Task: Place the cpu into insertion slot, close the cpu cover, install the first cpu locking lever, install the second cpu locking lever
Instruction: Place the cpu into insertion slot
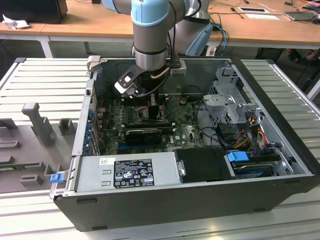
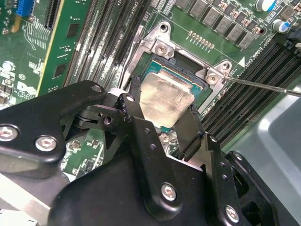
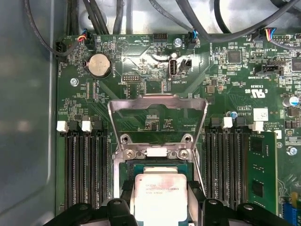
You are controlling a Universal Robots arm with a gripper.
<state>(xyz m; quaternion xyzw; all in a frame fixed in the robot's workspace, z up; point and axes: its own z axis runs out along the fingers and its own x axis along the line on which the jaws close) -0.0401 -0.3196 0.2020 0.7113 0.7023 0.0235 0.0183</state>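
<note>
Hand (image 2: 164,110) clenched on the cpu (image 2: 165,96), my two black fingers (image 2: 193,125) pressed against opposite edges of the small silver-grey square. I hold it right over the insertion slot (image 2: 157,70), and in the second wrist view it looks slightly tilted, one edge lower than the other. I cannot tell whether it rests fully in the socket.

The cpu cover (image 3: 157,99) stands swung open on the far side of the slot, a thin silver frame with a large cut-out centre, upright over the green circuit board (image 3: 225,84). A thin wire lever (image 2: 263,87) sticks out beside one corner of the socket, not yet latched. Long black memory slots (image 3: 84,165) run on both sides of the socket.

In the exterior view my arm (image 1: 152,35) reaches straight down into the open computer case (image 1: 150,210), towards its far side and the exterior view's left. The case lies on a ribbed grey desk (image 1: 280,80).

I judge the chip to be light, stiff and thin, with a smooth metal face that would slip under a loose pinch. Its underside and the socket contacts are likely fragile, so it will not take pushing or sliding. The edges are the place to grip, as I do now, with both pads squarely on the rim and the chip held level with the slot.
</note>
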